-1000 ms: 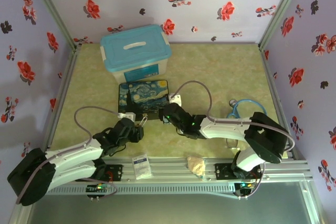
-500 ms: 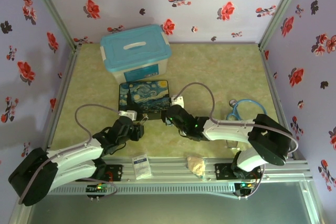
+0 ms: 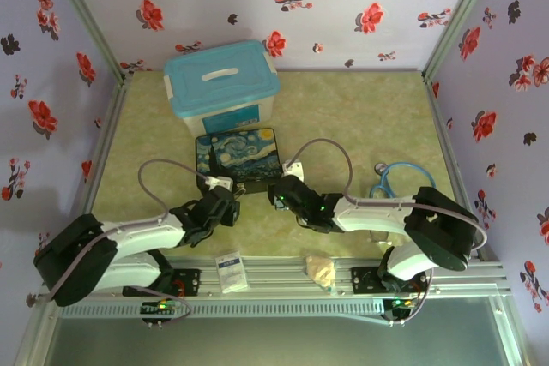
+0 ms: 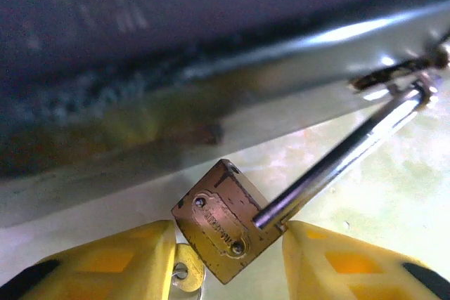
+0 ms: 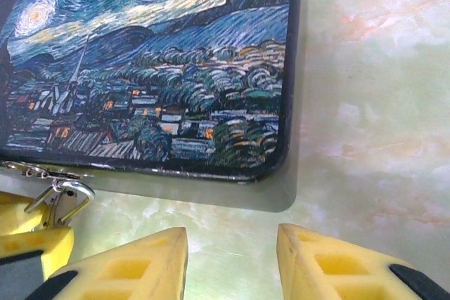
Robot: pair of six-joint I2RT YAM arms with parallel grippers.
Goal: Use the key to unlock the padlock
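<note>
The padlock (image 4: 223, 221) is seen hanging just in front of the near edge of the painted box (image 3: 236, 156), its silver shackle (image 4: 337, 163) slanted up to the brass clasp (image 4: 394, 79) on that edge. A small holed metal piece (image 4: 186, 275) is seen against the padlock's lower corner; whether it is the key cannot be told.

Compared with a second ago, the left arm has been swung inward, its dark shoulder brought closer to the box and its cable raised in a higher loop, while the left gripper (image 4: 228, 228) has been kept at the padlock. The right gripper (image 3: 279, 193) has been drawn a little back from the box's near right corner.

The padlock is pinched by the left gripper, one yellow finger (image 4: 105, 265) against each side of the brass body. The right gripper (image 5: 228, 233) is held partly spread, nothing between its fingers, low over the surface (image 5: 365, 103) just beside the box corner.
</note>
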